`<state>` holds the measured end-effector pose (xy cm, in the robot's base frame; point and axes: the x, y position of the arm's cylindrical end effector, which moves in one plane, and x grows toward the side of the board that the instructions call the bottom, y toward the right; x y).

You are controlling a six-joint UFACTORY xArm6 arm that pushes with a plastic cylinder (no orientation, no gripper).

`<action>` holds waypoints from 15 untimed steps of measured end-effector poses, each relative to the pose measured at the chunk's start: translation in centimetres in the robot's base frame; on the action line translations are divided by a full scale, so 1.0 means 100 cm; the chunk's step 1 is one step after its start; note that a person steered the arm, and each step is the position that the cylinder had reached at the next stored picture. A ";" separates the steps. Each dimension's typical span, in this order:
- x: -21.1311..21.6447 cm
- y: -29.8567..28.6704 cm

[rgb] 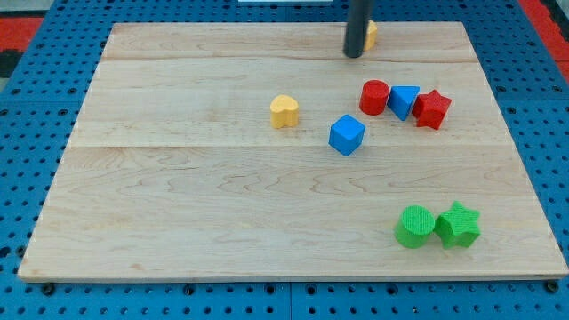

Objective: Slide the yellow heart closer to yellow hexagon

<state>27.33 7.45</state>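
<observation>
The yellow heart (284, 111) lies near the middle of the wooden board (178, 178), a little above centre. The yellow hexagon (371, 35) sits at the view's top edge of the board, mostly hidden behind the dark rod. My tip (354, 53) rests on the board just left of the hexagon and touches or nearly touches it. The tip is well above and to the right of the heart.
A blue cube (347, 135) lies just right of and below the heart. A red cylinder (374, 97), a blue triangle (404, 100) and a red star (432, 108) sit in a row at the right. A green cylinder (414, 226) and a green star (458, 225) lie at the bottom right.
</observation>
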 end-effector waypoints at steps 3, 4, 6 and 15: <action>0.170 -0.152; 0.163 -0.109; 0.061 -0.040; -0.016 -0.036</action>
<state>25.72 3.84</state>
